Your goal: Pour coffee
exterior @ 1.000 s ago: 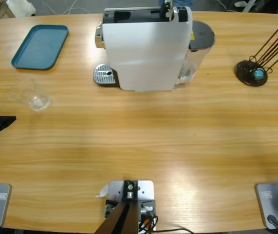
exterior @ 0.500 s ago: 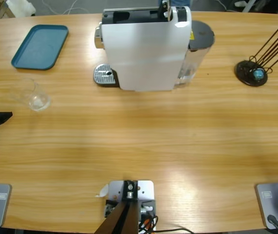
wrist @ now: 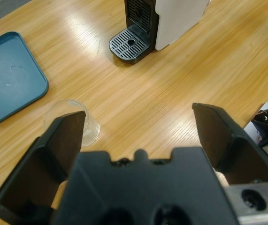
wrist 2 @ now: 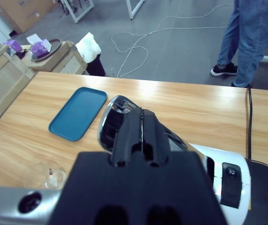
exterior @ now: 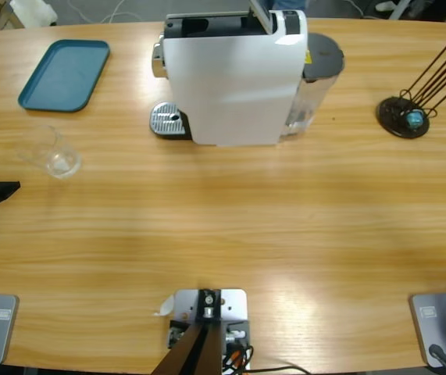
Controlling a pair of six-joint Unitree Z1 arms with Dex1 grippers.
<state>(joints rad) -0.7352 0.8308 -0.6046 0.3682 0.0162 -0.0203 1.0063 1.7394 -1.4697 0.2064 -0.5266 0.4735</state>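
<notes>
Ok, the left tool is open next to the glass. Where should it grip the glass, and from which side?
Grip the glass around its side wall, below the rim, coming in level from the table's left edge, where the left tool already is. The glass stands upright with its mouth up and bare table around it, so the open jaws can probably straddle the round wall. It looks thin and clear, so close gently.

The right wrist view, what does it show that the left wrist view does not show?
Only the right wrist view shows a person's legs in blue jeans on the room floor and the shut right gripper above the machine's top. Only the left shows the open left gripper and the round metal drip grille. Both show the teal rectangular tray, the clear glass cup and the white coffee machine.
</notes>
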